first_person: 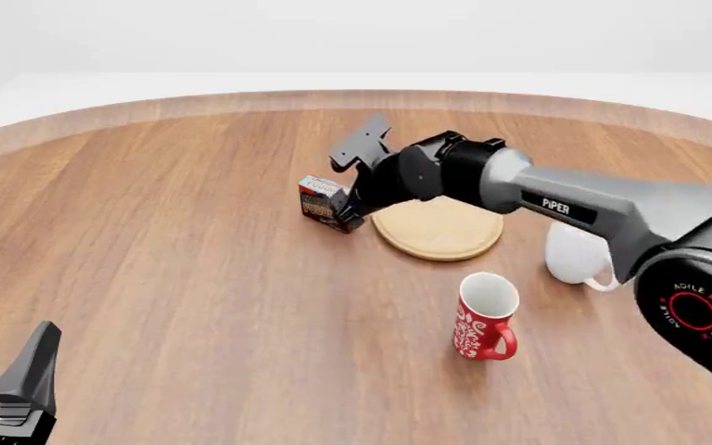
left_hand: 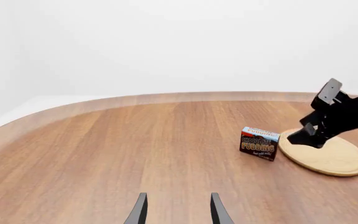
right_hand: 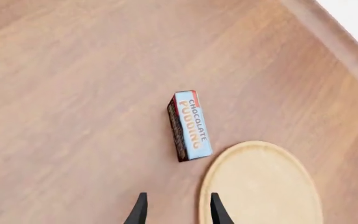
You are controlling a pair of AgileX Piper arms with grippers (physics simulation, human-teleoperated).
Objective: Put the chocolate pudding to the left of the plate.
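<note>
— What is counted on the table [first_person: 146,241]?

— One chocolate pudding [first_person: 320,201], one plate [first_person: 443,232], two mugs: a red patterned mug [first_person: 485,329] and a white mug [first_person: 575,253].

— How is the pudding described?

— A small dark brown carton with a light blue top band and orange lettering, set at the plate's nine o'clock, just beside its rim.

— And the grippers?

— The right gripper [right_hand: 175,210] is spread, empty, above the carton. The left gripper [left_hand: 177,210] is spread too, nothing held.
</note>
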